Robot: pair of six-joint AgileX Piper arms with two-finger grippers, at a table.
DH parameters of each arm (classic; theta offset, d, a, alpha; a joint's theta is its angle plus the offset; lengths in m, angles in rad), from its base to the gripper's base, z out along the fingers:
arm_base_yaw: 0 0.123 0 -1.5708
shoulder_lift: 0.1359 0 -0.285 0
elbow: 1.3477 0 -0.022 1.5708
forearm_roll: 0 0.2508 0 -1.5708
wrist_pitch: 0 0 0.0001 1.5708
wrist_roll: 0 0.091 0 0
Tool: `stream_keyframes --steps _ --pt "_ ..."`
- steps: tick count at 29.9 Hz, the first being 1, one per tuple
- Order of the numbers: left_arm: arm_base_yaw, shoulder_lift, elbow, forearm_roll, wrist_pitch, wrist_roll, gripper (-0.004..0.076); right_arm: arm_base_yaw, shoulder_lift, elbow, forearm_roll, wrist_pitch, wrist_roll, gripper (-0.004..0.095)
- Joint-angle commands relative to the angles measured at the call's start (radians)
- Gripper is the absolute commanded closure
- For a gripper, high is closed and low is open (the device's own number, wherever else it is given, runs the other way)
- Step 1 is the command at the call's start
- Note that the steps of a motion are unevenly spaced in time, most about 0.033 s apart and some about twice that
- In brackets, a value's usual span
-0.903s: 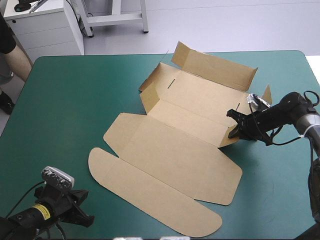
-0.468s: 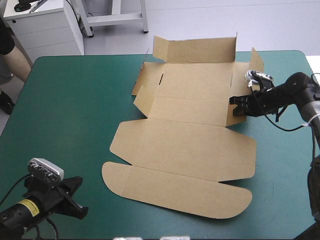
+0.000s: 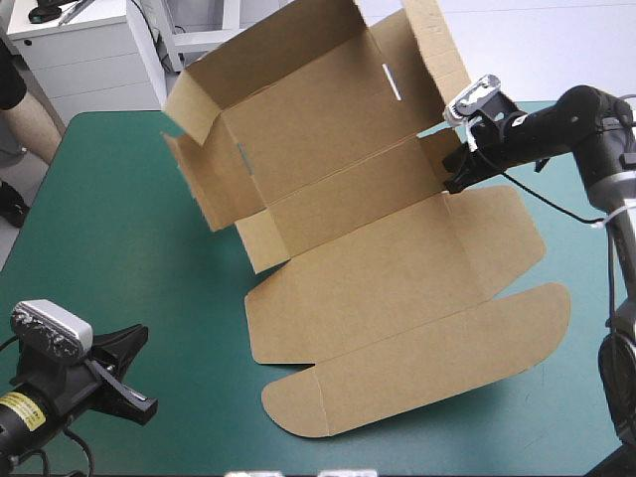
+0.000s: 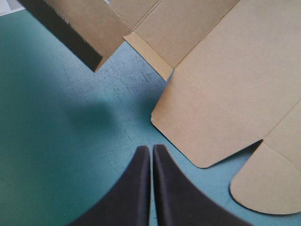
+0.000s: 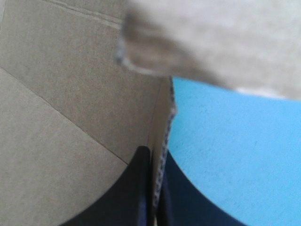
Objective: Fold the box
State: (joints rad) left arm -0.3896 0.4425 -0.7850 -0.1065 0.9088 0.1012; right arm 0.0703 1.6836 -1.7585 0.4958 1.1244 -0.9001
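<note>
— Brown cut-cardboard box (image 3: 397,268): why is it tilted up off the teal-green table (image 3: 119,199)?
— Right jaws pinch its side wall, all but closed, probably to raise the walls. Left jaws, pressed together and empty, hang short of its lid.

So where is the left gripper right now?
Near-left corner of the table in the high view: the left gripper, shut, over bare cover, just short of the box lid.

A white cabinet (image 3: 89,62) stands on pale floor (image 3: 556,45).
</note>
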Motion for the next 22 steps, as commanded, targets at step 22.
stream_keyframes --steps 22 --pt "-0.001 0.007 -0.031 -0.005 -0.064 0.002 0.0731 0.298 0.154 -0.053 -0.098 -0.255 -0.686 0.0928"
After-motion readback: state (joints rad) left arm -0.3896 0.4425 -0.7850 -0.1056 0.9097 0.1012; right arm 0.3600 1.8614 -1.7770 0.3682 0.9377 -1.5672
